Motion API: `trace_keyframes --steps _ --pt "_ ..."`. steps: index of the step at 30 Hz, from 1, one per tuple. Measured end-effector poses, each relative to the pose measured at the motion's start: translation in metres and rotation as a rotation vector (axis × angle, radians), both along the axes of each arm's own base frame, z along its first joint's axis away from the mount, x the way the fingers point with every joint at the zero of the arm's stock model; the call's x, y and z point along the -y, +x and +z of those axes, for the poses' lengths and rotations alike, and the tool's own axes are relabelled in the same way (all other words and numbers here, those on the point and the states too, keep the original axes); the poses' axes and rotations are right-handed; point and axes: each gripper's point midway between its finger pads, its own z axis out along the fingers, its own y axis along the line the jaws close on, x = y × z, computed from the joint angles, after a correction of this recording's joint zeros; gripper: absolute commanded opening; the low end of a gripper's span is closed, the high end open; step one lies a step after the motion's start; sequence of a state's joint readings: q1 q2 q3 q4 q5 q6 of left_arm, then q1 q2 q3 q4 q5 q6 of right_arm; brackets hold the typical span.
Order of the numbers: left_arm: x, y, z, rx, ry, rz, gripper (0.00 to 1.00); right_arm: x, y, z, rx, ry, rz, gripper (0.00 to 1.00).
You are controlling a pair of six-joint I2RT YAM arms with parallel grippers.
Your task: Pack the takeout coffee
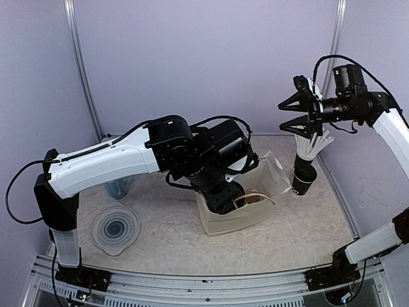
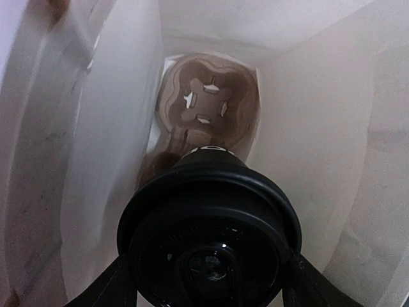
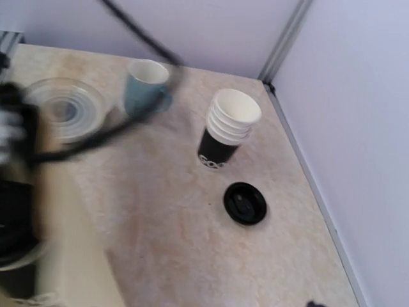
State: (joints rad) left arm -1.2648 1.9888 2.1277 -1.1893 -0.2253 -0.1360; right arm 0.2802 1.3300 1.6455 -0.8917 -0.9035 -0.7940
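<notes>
1. Black against pale walls: lidded black paper cup [image 2: 208, 224] clamped upright in left pincer [image 2: 211, 284], lid uppermost, presumably against spilling.
2. Held down inside white bag [image 2: 108, 128], walls close on either side of pincer, likely for a straight descent.
3. Beyond pincer, beneath cup: brown pulp carrier tray [image 2: 208, 105] on bag floor, visible socket vacant; cup not yet seated.
4. Elsewhere, right pincer [image 1: 299, 114] spread wide, gripping nothing, raised above black cup of white straws [image 1: 304, 178], apparently out of the way.
</notes>
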Motion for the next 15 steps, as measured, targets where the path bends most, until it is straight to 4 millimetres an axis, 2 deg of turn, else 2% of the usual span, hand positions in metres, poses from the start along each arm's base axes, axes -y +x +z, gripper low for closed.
trace_keyframes --steps 6,10,15 --pt "-0.011 -0.053 -0.012 0.032 0.101 -0.057 0.58 0.000 0.022 -0.029 -0.035 -0.006 -0.063 0.67" --pt "-0.016 -0.084 -0.012 0.074 0.141 -0.089 0.58 0.000 0.026 -0.049 -0.066 -0.018 -0.070 0.68" --pt "-0.014 -0.112 -0.009 0.143 0.155 -0.132 0.58 0.000 0.027 -0.086 -0.149 -0.048 -0.072 0.66"
